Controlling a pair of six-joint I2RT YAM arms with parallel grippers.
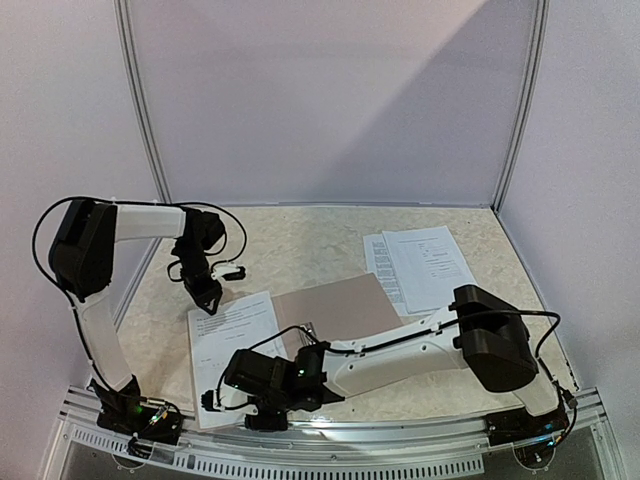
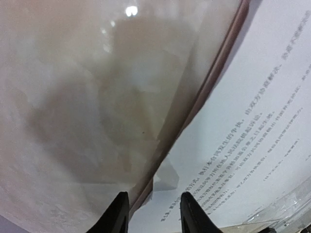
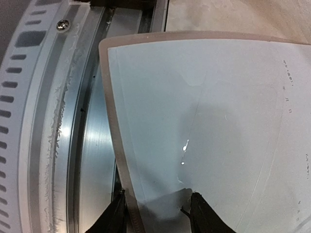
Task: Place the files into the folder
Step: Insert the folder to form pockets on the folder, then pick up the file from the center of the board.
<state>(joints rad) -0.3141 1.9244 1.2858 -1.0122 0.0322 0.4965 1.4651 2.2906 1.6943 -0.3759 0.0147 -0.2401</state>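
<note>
Files are split: one printed sheet (image 1: 232, 345) lies in the open folder (image 1: 335, 308), on its left flap by the desk (image 1: 300, 240) front edge; two loose sheets (image 1: 420, 265) lie overlapping on the right. The left hand (image 2: 151, 216) straddles the flap's far edge and the right hand (image 3: 156, 216) its near edge, both spread and pinching nothing, likely to square the sheet.

On my right wrist feed, the sleeved sheet (image 3: 204, 121) shows smooth, glossy clear plastic over white paper, catching small glints. The folder (image 3: 108, 97) edging it at left looks matt and smooth. At far left, the rail (image 3: 92, 160) is brushed, scratched metal. Overhead, the table top (image 1: 300, 245) looks mottled and stone-like.
</note>
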